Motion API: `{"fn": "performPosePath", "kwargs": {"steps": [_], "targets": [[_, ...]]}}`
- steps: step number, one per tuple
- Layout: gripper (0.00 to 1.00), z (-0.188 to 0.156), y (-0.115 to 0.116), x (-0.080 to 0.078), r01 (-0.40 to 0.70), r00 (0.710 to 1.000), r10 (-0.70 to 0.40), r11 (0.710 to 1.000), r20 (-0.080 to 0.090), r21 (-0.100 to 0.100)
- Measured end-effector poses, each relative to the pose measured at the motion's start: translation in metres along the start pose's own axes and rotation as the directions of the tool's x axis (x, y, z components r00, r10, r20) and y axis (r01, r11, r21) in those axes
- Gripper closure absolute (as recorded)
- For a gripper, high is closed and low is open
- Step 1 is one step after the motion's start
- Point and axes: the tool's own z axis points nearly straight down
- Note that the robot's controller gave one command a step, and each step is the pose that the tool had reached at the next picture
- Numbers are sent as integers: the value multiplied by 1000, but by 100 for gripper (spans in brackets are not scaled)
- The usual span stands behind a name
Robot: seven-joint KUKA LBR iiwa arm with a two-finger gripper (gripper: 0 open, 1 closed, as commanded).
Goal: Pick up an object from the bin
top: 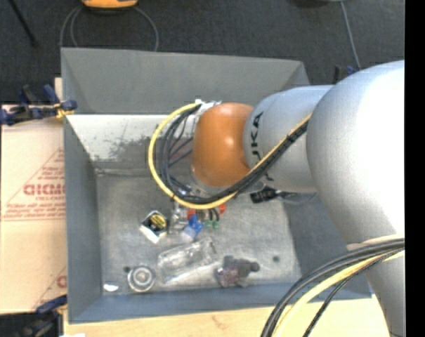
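- The gripper [192, 220] was seen low over the middle of the bin [82, 209] floor. It was largely hidden by the orange wrist cover [218, 149], so whether it was apart or together could not be told.
- A blue bit [195, 225] was noted at its tip; whether this belonged to the robot or to the bin could not be told.
- A small black, yellow and white block [154, 225] was found just beside the gripper at nine o'clock, and was judged the likeliest target.
- A clear plastic bottle [185, 258] was laid on its side near the gripper, at six o'clock.
- A round metal cap [140, 278] was seen at seven o'clock and a dark purplish lump [234, 272] at five o'clock, both by the near wall.
- The wrist was judged to be held upright over the floor so that small loose things could be taken from above.
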Motion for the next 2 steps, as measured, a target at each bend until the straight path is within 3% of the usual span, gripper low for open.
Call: {"fn": "performPosePath", "kwargs": {"steps": [1, 2], "targets": [[0, 3, 0, 2, -2, 1000, 2, 1000, -7, 1], [0, 3, 57, 21, -31, 1000, 31, 1000, -6, 2]]}}
